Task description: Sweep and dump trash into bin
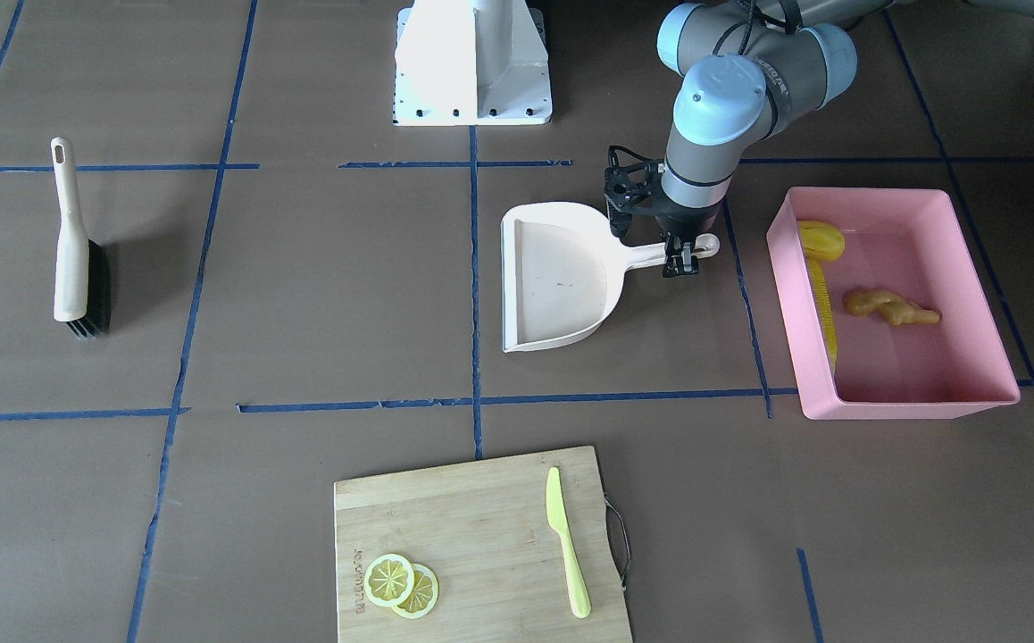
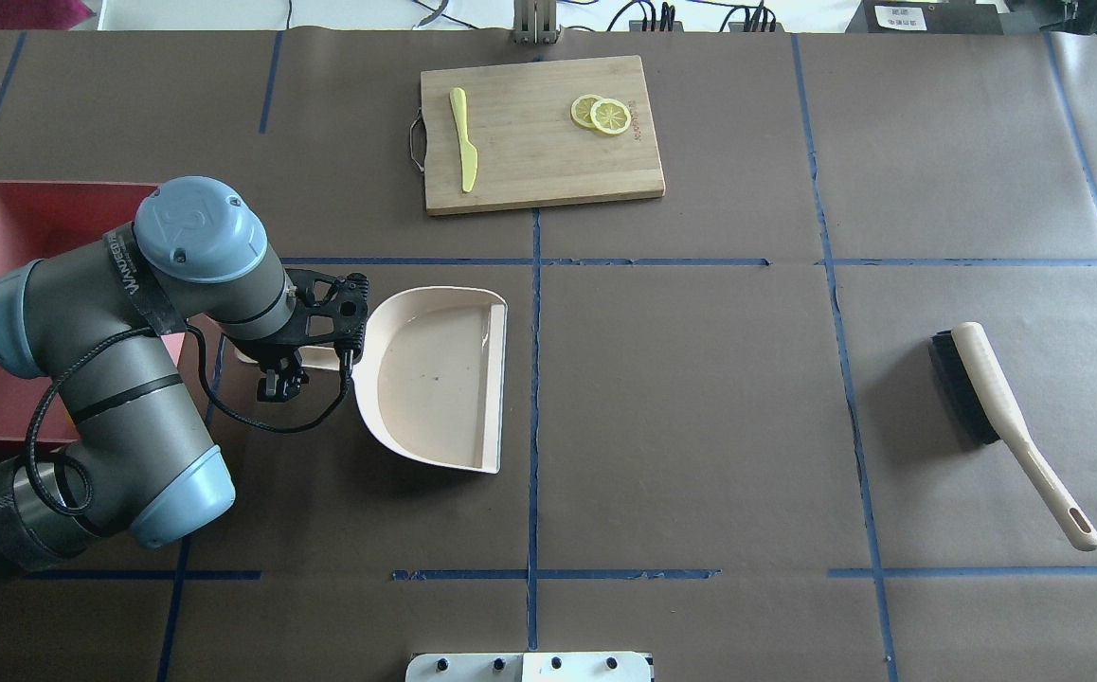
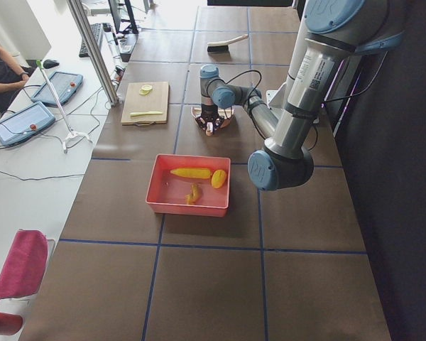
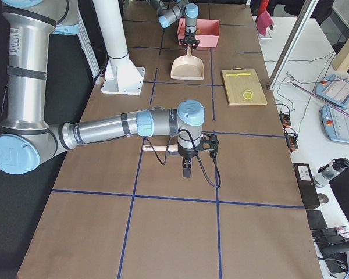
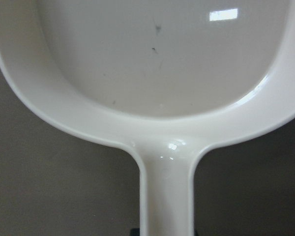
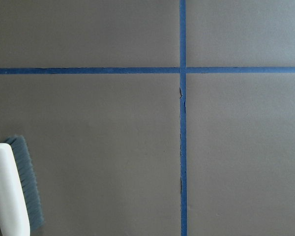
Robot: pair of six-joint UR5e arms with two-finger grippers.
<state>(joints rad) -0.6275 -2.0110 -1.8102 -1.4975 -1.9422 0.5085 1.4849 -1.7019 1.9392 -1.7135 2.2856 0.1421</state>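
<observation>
Job apparently done: corn [image 1: 828,313], potato [image 1: 821,239] and ginger [image 1: 890,306] lie in the bin [image 1: 910,402] at the worktop's left end, the corn lengthwise along the wall nearest the empty dustpan [image 1: 557,277], set flat. The left gripper [image 1: 678,254] straddles its handle [image 1: 646,259], grip unclear; the right gripper [image 4: 186,167] is empty, but whether it is open or closed cannot be read.

Front and overhead cameras look down on the table [image 1: 303,295] from opposite sides, both showing the dustpan [image 1: 557,277]; the left wrist camera views it close up.
</observation>
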